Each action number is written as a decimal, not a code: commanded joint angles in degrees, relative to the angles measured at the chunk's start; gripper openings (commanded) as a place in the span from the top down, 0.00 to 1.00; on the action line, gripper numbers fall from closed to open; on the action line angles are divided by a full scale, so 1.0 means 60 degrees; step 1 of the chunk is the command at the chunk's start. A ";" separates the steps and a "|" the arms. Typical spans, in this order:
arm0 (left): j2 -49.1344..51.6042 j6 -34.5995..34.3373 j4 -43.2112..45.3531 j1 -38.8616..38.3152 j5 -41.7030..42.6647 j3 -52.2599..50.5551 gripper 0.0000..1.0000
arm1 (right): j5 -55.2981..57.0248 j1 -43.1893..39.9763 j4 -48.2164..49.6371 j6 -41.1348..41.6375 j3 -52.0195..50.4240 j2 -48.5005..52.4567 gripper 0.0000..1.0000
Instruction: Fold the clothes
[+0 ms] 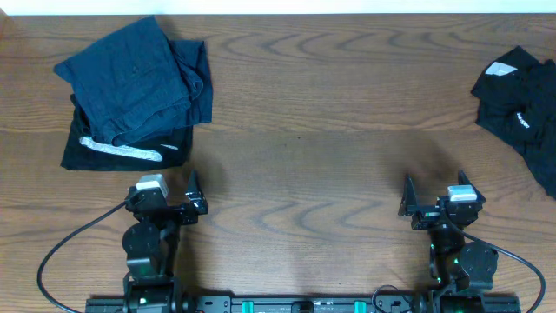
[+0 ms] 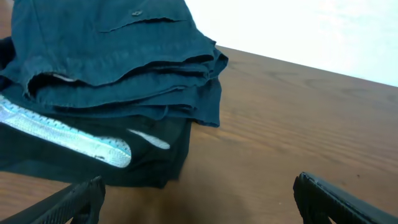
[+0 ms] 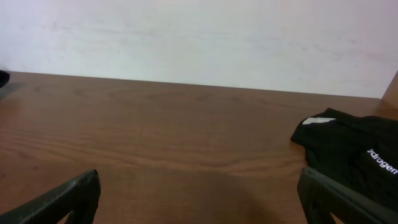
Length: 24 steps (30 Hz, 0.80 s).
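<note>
Both grippers, left gripper (image 2: pixel 199 208) and right gripper (image 3: pixel 199 196), stand spread wide and empty, low over the brown wooden table (image 1: pixel 304 156). Ahead and to the right of the right gripper, plainly the nearer arm, lies a crumpled black garment with white lettering (image 1: pixel 519 109), its length running diagonally along the table's right side. Just ahead of the left gripper sit navy-blue shorts (image 1: pixel 130 74) stacked on a black garment with a pale stripe (image 1: pixel 113 149), seemingly folded already.
</note>
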 commanded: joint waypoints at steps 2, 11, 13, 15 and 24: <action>-0.0499 0.0306 -0.0171 -0.0113 -0.0215 -0.0244 0.02 | 0.0025 -0.0131 -0.0025 0.0120 -0.0036 -0.0066 0.01; -0.1002 0.1632 -0.0648 -0.0554 -0.0208 -0.0244 0.02 | 0.0025 -0.0131 -0.0025 0.0120 -0.0036 -0.0066 0.01; -0.1162 0.1727 -0.0994 -0.0601 -0.0208 -0.0244 0.02 | 0.0025 -0.0131 -0.0025 0.0124 -0.0036 -0.0066 0.01; -0.1392 0.1749 -0.1377 -0.0601 -0.0211 -0.0244 0.02 | 0.0025 -0.0131 -0.0022 0.0120 -0.0036 -0.0066 0.01; -0.2036 0.3220 -0.1515 -0.0601 -0.0215 -0.0244 0.02 | 0.0025 -0.0131 -0.0025 0.0120 -0.0036 -0.0066 0.01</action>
